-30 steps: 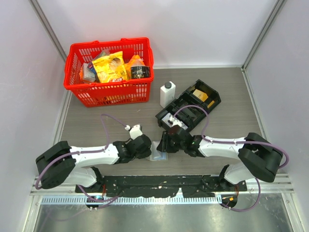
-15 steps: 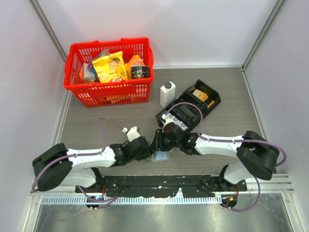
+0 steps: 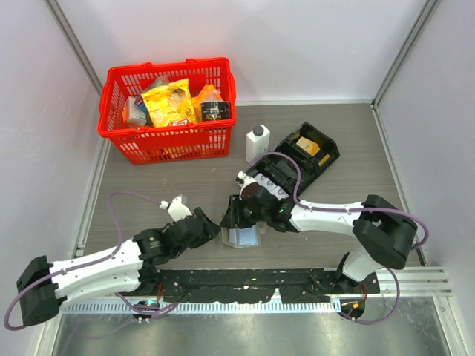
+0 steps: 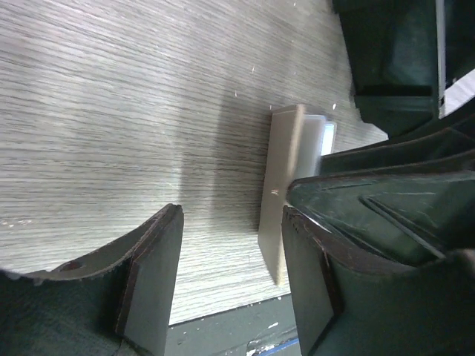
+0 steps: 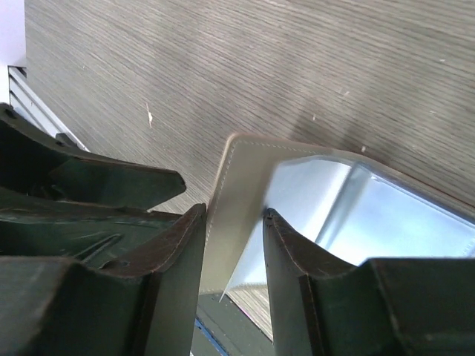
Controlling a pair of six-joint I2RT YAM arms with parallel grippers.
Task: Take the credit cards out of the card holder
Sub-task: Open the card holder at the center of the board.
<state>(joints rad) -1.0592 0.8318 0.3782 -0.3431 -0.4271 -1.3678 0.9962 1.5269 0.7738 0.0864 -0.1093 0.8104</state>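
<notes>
Card holder (image 4: 282, 194) looks edge-on from left wrist, open-faced from right wrist.

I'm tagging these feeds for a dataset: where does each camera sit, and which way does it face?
Top external: fixed above and behind the bases, looking down on the table; both arms show, with the left gripper and right gripper.
Left wrist: on the left arm, looking low across the table past its open fingers.
Right wrist: on the right arm, looking down between its fingers pinching the card holder.
Shared: all three show the card holder.
</notes>
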